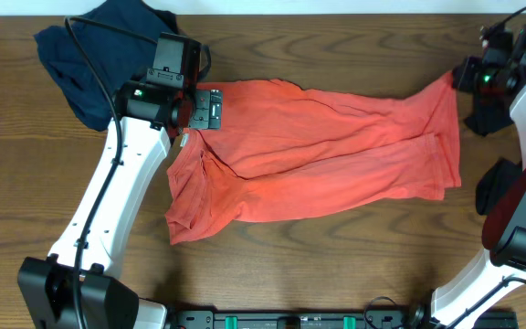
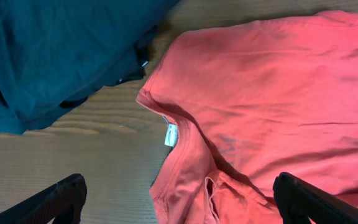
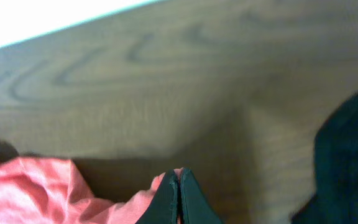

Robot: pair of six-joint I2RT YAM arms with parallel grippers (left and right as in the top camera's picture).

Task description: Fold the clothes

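Red-orange cotton T-shirt (image 1: pixel 336 155) lies in the middle of the brown wooden tabletop (image 1: pixel 336 274), reaching from 9 o'clock to 3 o'clock, flat but full of wrinkles. It looks soft, thin and light, so I think it will bend and slump wherever it is lifted, and it will not break. It may drag and bunch up on the wood if pulled fast. The left pincer (image 2: pixel 179 186) is spread wide and holds nothing. It hangs over the round collar (image 2: pixel 166 115) with its small white tag (image 2: pixel 171 134), at about 10 o'clock on the shirt. The right pincer (image 3: pixel 179 186) is pressed together at 2 o'clock, pinching the corner of the shirt there, and that corner is pulled up into a point. Good places to take hold seem to be the edges and corners, where the cloth is doubled and sewn, like the collar or a shoulder. A crumpled navy blue T-shirt (image 1: pixel 108 55) sits at 10 o'clock, just beside the collar. A black piece of clothing (image 1: pixel 487 119) lies at 3 o'clock.
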